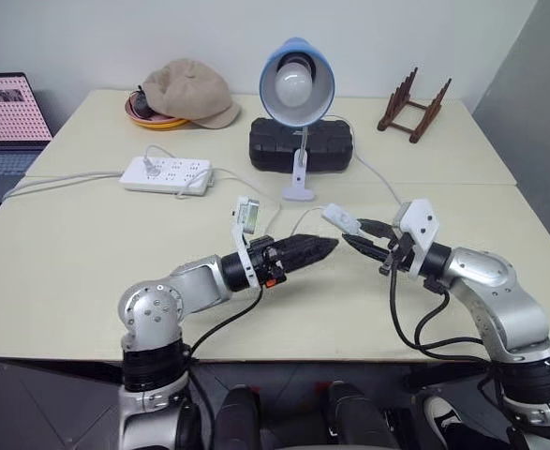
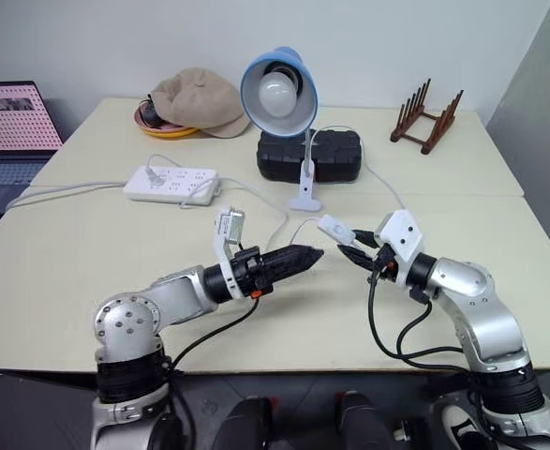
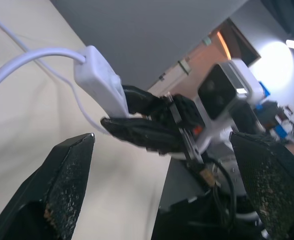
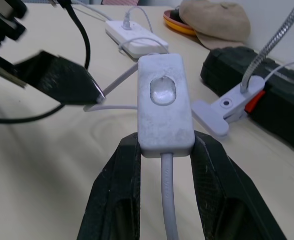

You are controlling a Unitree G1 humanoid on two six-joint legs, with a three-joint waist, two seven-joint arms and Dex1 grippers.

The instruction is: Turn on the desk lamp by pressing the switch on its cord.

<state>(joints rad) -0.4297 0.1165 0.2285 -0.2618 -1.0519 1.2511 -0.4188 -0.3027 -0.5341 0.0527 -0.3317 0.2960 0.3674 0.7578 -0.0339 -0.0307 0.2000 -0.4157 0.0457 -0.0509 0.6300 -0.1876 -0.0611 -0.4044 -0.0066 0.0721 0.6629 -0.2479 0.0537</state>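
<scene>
The desk lamp (image 1: pixel 296 84), with a blue shade and a white bulb, stands clipped at the table's middle back. Its thin white cord (image 1: pixel 379 180) loops forward to the switch (image 1: pixel 342 218), a small white oblong held a little above the table. My right gripper (image 1: pixel 361 240) is shut on the switch, whose near end is pinched between the fingers (image 4: pixel 116 170) with its button (image 4: pixel 163 93) facing up. My left gripper (image 1: pixel 327 247) is open and points at the switch from the left, its tips just short of it. In the left wrist view the switch (image 3: pixel 101 82) lies ahead of the spread fingers (image 3: pixel 69 185).
A white power strip (image 1: pixel 167 174) with its cable lies at the left, and a black case (image 1: pixel 301 145) sits behind the lamp clip. A tan cap (image 1: pixel 188 91) rests on an orange dish at the back. At the back right is a wooden rack (image 1: pixel 415 108). A laptop (image 1: pixel 3 122) is at the far left.
</scene>
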